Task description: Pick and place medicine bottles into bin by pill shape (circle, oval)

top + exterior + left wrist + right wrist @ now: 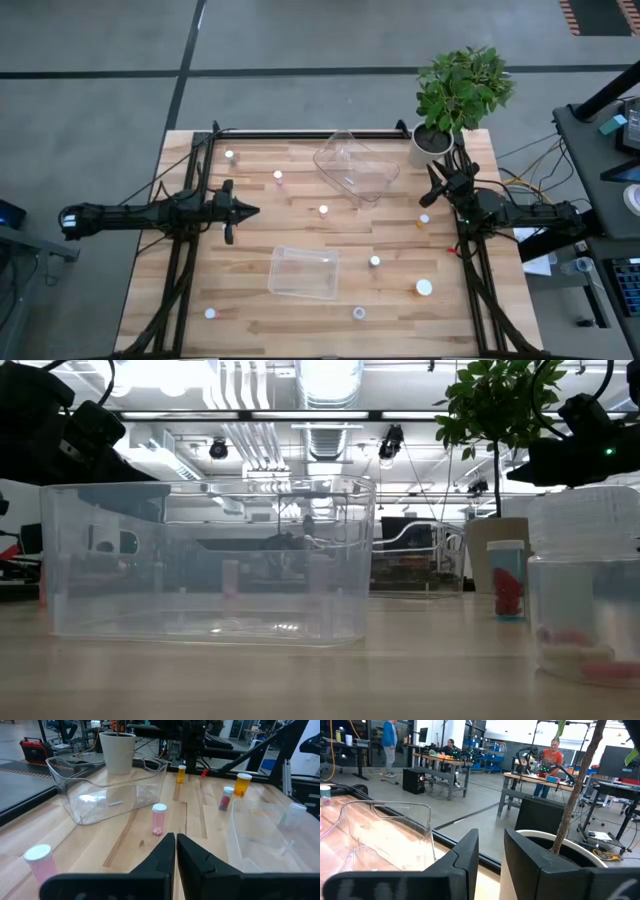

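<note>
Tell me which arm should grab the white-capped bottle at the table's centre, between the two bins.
Left, probably. The left tool points straight at that bottle with bare wood between them, and its wrist view shows the bottle just ahead. The right tool sits by the plant pot, aimed away.

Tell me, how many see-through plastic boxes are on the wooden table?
2. One clear plastic bin sits angled beside the green potted plant; the other clear bin lies nearer the wooden table's middle. None seems hidden.
</note>
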